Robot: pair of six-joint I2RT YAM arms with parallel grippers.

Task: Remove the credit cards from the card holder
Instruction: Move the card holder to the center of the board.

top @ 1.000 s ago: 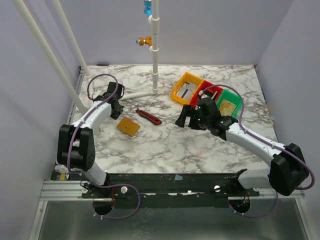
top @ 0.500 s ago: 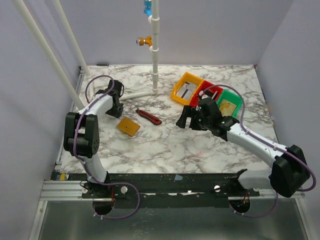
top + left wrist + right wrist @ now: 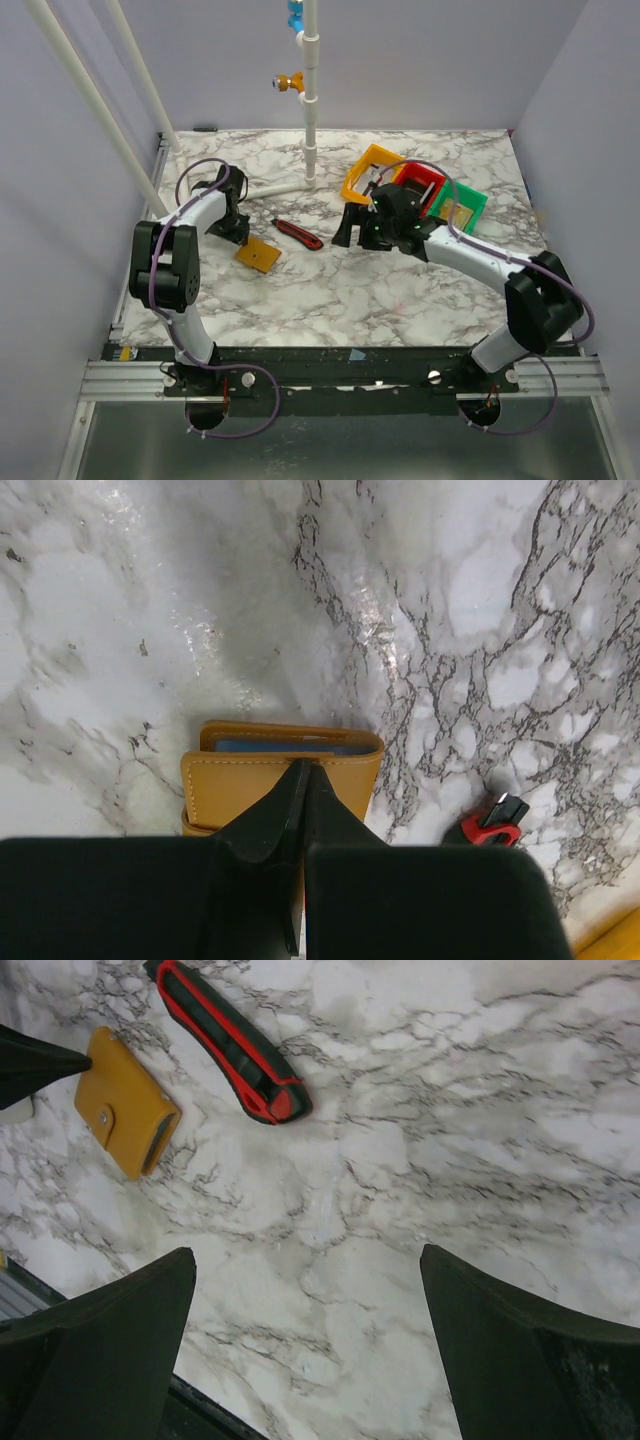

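Observation:
The card holder (image 3: 257, 254) is a closed mustard-brown wallet lying flat on the marble table, left of centre. My left gripper (image 3: 238, 232) is shut with nothing between its fingers. Its tip (image 3: 303, 771) sits over the card holder (image 3: 240, 785), near its top edge. A blue strip (image 3: 275, 747) shows inside the fold; I cannot tell whether it is the credit cards or lining. My right gripper (image 3: 350, 226) hangs open above bare table right of the knife. In its view the gripper (image 3: 305, 1280) holds nothing, and the card holder (image 3: 125, 1115) lies far upper left.
A red-and-black utility knife (image 3: 297, 233) lies between the two grippers, also in the right wrist view (image 3: 228, 1040). Orange (image 3: 368, 168), red (image 3: 420, 184) and green (image 3: 462, 205) bins stand at the back right behind the right arm. A white pole (image 3: 311, 120) rises at the back.
The right arm has swung left, bringing its open gripper closer to the knife. The left gripper has shifted slightly toward the card holder and stays shut.

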